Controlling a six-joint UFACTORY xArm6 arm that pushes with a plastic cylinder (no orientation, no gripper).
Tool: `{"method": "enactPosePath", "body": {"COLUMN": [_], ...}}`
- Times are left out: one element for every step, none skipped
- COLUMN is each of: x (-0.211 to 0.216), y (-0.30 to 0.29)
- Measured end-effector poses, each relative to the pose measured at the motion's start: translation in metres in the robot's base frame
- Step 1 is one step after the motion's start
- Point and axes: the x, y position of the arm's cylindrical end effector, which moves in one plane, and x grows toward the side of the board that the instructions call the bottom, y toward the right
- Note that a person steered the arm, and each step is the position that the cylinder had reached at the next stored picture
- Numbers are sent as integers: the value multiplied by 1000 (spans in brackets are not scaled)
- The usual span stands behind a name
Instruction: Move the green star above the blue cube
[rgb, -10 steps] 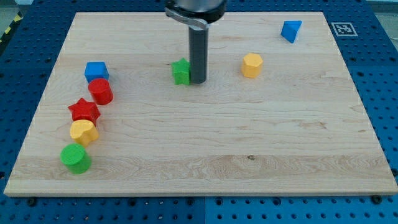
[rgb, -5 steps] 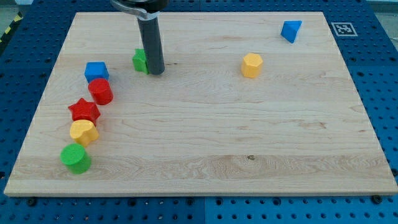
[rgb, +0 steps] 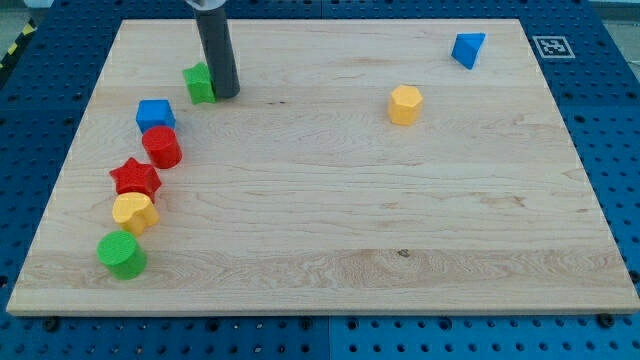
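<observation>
Green star (rgb: 200, 83) sits touching my tip (rgb: 224, 95) on its right, up and right of the blue cube (rgb: 154, 114); no fingers, only a rod.

The setting is a robotics laboratory test bench. A blue perforated base plate (rgb: 40, 110) – regular rows of mounting holes – surrounds a pale wooden board (rgb: 330, 220). A black-and-white fiducial marker (rgb: 552, 46) is fixed on the plate just past the board's top right corner. A strip of yellow-and-black hazard tape (rgb: 12, 48) runs at the view's top left edge.
</observation>
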Motion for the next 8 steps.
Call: {"method": "enactPosePath", "body": {"x": [-10,-30,-39,-40,-39,-38,-37,-35], "y": [-13,-14,-17,-28,-34,-40,-53,-64]}}
